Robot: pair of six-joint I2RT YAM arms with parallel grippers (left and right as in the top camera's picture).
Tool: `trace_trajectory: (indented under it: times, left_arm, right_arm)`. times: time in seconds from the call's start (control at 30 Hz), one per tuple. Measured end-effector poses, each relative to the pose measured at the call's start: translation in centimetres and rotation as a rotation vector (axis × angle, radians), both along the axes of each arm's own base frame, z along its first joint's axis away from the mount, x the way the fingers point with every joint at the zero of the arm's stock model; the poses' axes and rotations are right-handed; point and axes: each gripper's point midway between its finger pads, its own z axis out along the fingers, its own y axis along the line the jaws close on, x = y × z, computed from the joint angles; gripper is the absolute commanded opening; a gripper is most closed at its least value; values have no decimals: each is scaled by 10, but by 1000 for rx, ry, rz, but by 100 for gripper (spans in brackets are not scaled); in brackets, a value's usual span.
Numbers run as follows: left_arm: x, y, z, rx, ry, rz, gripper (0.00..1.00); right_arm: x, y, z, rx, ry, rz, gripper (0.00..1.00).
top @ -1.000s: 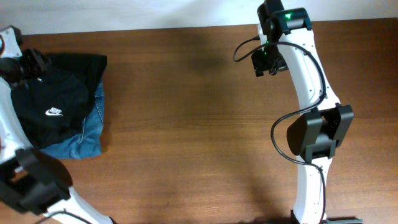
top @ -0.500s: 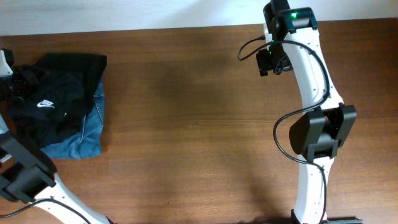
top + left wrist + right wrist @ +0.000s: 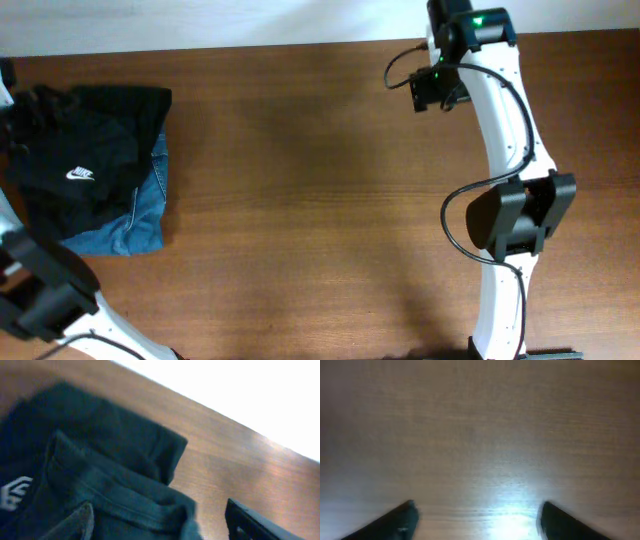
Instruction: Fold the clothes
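- Brown wooden table [image 3: 300, 180] is filling the overhead view, with a pale strip of wall [image 3: 200, 20] running along its far edge.
- Right arm [image 3: 500, 150], white with black joints, is reaching up the right side of the table, well apart from the clothes.
- Left arm [image 3: 40, 290] is showing only partly at the left edge.
- Clothes [image 3: 90, 170] are lying in a rumpled pile at the far left of the table, near the back edge.
- Black T-shirt [image 3: 60, 195] is sitting on top of the pile, bearing a small white swoosh logo [image 3: 84, 175] with the word NIKE.
- Blue denim piece [image 3: 130, 225] is poking out beneath the shirt on its right and near sides.
- Left gripper [image 3: 160, 515] is hovering over the shirt's folds with its jaws spread wide, clamping nothing.
- Right gripper [image 3: 477, 515] is hanging over bare wood, jaws wide apart and holding nothing.
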Motion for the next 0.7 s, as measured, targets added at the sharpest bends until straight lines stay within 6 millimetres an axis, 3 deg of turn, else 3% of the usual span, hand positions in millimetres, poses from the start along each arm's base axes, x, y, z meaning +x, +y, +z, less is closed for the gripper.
trace_trajectory:
  times: [0.1, 0.13, 0.27, 0.47, 0.6, 0.7]
  left_arm:
    - [-6, -19, 45, 121, -54, -14, 87]
    - [-7, -27, 57, 153, -71, -22, 92]
    - [-10, -68, 94, 282, -115, -72, 99]
    - [2, -140, 88, 350, -86, -196, 99]
    - [7, -176, 85, 367, -92, -262, 99]
    - [8, -188, 85, 374, -95, -287, 99]
  right_arm:
    - [7, -6, 23, 9, -69, -9, 99]
    - [9, -9, 29, 10, -87, -15, 99]
    - [14, -22, 58, 34, -169, -44, 99]
    - [19, -45, 87, 92, -259, -86, 99]
    - [12, -71, 86, 100, -245, -138, 99]
    - [-1, -90, 81, 119, -199, -180, 99]
